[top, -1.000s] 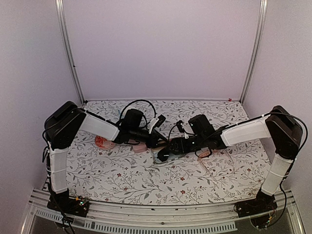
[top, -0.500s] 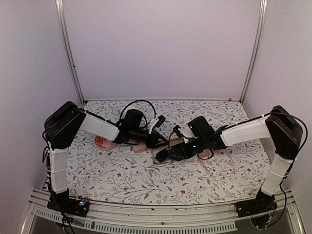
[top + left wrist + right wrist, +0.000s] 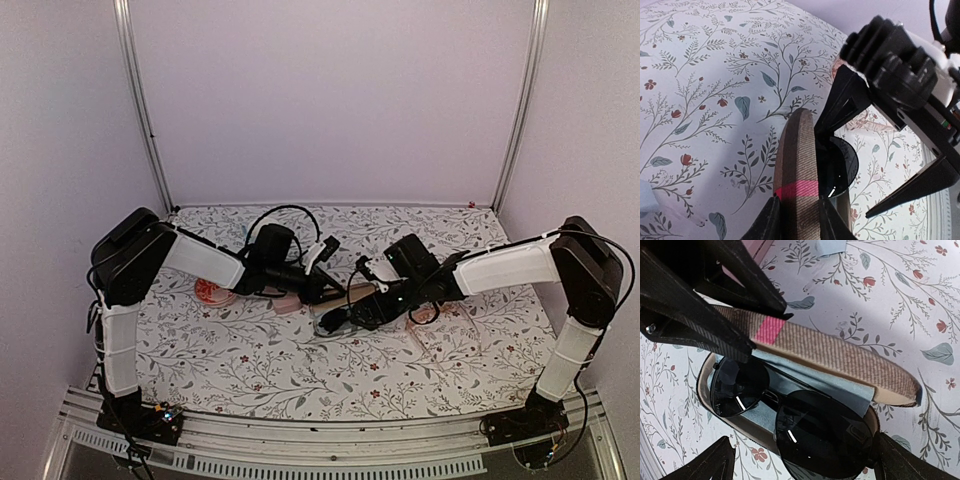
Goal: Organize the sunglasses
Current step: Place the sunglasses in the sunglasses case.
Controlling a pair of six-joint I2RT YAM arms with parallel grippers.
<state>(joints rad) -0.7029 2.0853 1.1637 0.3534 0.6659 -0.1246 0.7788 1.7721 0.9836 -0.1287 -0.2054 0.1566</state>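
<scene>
The brown red-banded case (image 3: 352, 293) lies open at mid-table. My left gripper (image 3: 322, 285) is shut on its raised lid (image 3: 796, 165), one finger on each side near the red band. The black wire-framed sunglasses (image 3: 790, 415) with dark lenses lie in the case's lower half on a blue cloth (image 3: 810, 382). My right gripper (image 3: 807, 465) is open and straddles the glasses. Its right finger (image 3: 912, 465) touches their end and its left finger (image 3: 705, 465) stands apart. A pale pinkish frame (image 3: 428, 314), probably the other pair, shows partly under the right arm.
A pink oblong case (image 3: 285, 300) lies under the left arm, with a small red round thing (image 3: 208, 291) to its left. A light blue cloth (image 3: 830, 246) lies on the flowered tabletop (image 3: 250, 360) beside the case. The two grippers are very close together.
The right gripper has shifted slightly over the open case, and more of the brown lid shows between the grippers. The left arm has held still.
</scene>
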